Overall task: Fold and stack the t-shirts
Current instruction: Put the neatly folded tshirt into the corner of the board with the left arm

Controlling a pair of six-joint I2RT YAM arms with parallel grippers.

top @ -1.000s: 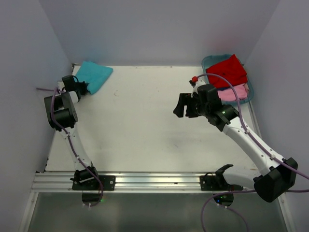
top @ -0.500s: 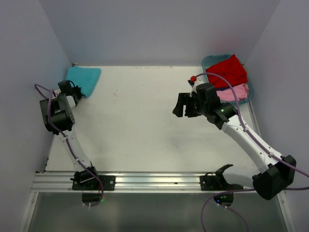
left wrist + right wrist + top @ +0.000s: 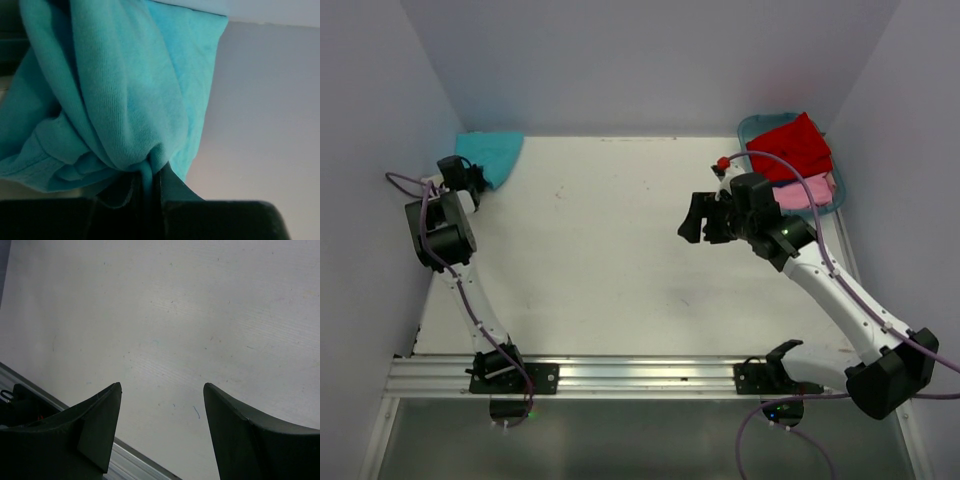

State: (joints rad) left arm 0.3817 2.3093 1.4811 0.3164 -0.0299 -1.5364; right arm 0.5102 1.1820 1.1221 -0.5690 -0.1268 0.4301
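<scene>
The turquoise t-shirt lies mostly flat in the far left corner of the table, against the left wall. My left gripper is shut on its near edge; in the left wrist view the cloth is pinched between the dark fingers and fills the view above them. The red t-shirt and the pale pink t-shirt lie in the teal plastic tub at the far right. My right gripper is open and empty above the bare table, left of the tub.
Grey walls close in the table on the left, back and right. An aluminium rail runs along the near edge, with both arm bases on it. A purple cable loops over the right arm near the tub.
My left gripper has dragged the turquoise t-shirt left and back into the far left corner. The right arm has hardly moved.
</scene>
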